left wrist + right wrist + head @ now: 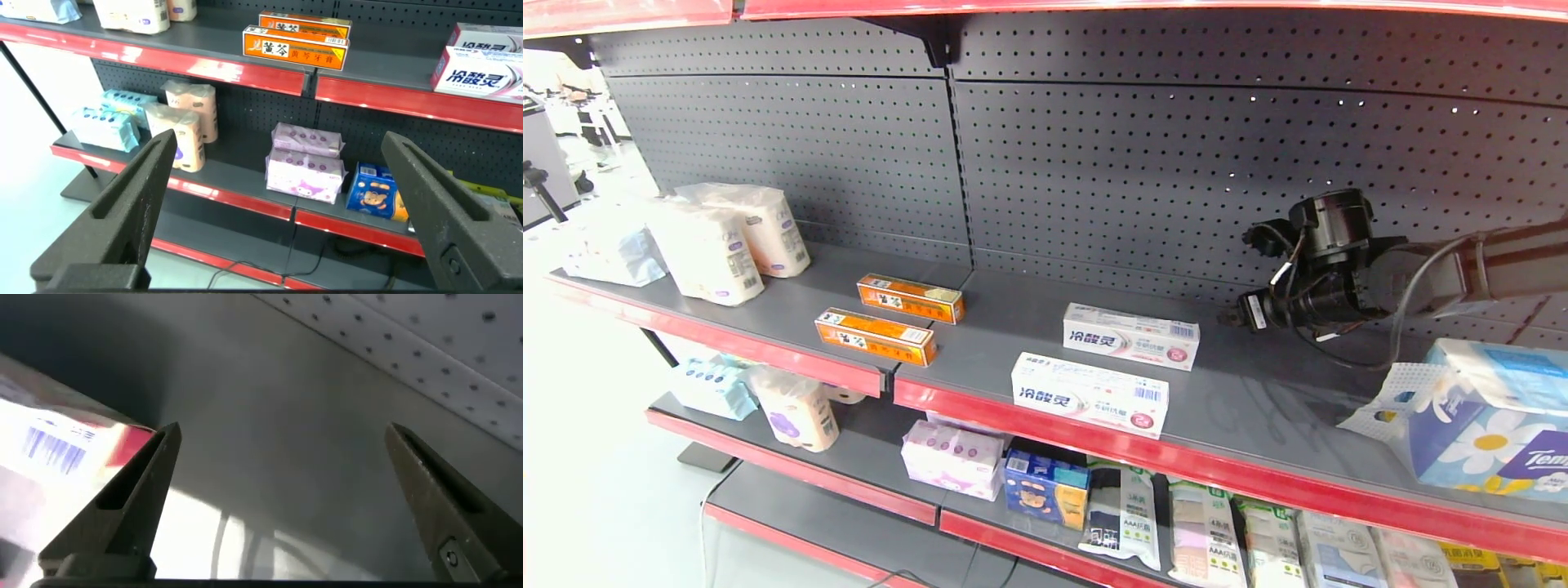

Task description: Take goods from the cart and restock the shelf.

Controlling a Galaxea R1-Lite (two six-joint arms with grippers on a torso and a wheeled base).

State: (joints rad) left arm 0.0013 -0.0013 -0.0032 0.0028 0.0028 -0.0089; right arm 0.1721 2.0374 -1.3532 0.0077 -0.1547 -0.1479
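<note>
1. Toothpaste box is lying flat at the red front edge of the shelf, and a second toothpaste box is lying just behind it.
2. Right hand is hovering over bare shelf board near the second toothpaste box, its fingers spread wide and gripping nothing.
3. Left hand is hanging lower, facing the shelving (fingers parted too, and empty).
4. Orange box and a second orange box are sitting further left, while a tissue pack is resting at the right end.
</note>
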